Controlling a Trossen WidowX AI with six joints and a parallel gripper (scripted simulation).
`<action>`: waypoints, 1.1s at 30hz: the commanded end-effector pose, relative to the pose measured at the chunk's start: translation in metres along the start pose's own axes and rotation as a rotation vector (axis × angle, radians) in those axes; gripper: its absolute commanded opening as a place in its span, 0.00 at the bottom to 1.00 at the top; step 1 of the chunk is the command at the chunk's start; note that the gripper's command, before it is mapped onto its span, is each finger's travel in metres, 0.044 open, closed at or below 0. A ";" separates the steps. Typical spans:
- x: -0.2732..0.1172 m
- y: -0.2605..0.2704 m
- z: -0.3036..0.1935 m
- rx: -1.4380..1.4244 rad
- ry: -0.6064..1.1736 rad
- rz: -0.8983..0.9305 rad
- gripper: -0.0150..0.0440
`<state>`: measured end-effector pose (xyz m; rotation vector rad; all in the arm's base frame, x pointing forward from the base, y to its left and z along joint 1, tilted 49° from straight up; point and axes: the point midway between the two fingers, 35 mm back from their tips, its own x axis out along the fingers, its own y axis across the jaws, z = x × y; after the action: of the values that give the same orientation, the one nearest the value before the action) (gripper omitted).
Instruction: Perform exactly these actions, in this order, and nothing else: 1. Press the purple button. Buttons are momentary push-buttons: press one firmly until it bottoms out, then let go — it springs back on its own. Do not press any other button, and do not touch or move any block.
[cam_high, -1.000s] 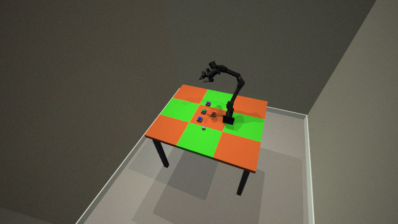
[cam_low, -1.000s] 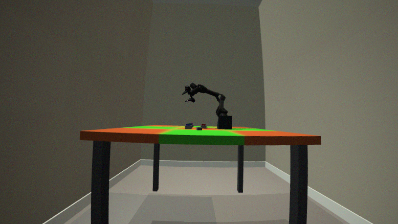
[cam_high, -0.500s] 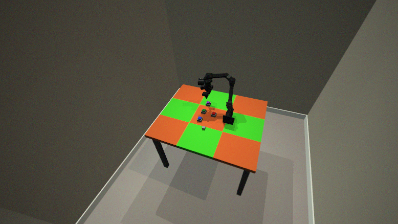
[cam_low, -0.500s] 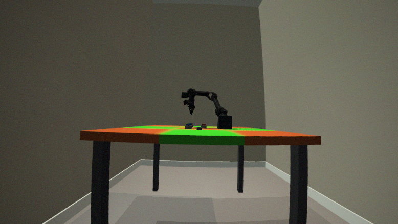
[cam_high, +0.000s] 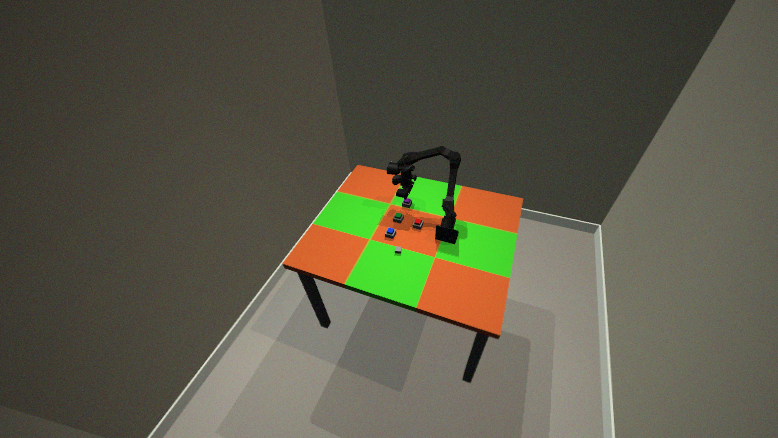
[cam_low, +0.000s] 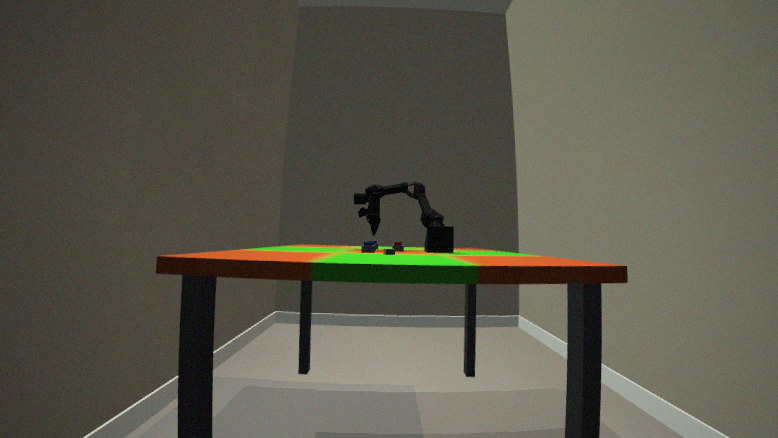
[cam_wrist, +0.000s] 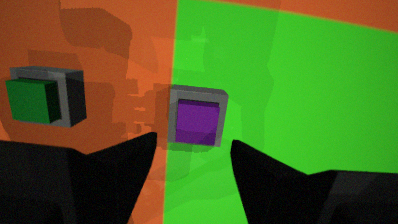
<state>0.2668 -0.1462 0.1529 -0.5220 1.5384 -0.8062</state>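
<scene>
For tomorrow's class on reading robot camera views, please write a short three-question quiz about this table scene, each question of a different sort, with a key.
1. True or false: the gripper is already pressing down on the purple button.
2. Multiple choice: in the wrist view, which button lies beside the purple one? A. green button B. yellow button C. white button
3. Short answer: in the top view, what small object lies on the table apart from the four buttons, beyond the blue button?

Key
1. False: in the exterior view it hangs above the buttons, and its fingers stand apart, holding nothing.
2. A
3. A small grey block.
</scene>
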 end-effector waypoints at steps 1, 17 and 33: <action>0.003 -0.001 0.000 -0.002 -0.014 -0.004 0.40; 0.009 -0.001 0.000 -0.001 -0.014 -0.004 0.29; 0.034 -0.001 0.000 -0.001 -0.014 -0.006 0.29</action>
<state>0.2653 -0.1683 0.1353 -0.5255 1.5170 -0.8045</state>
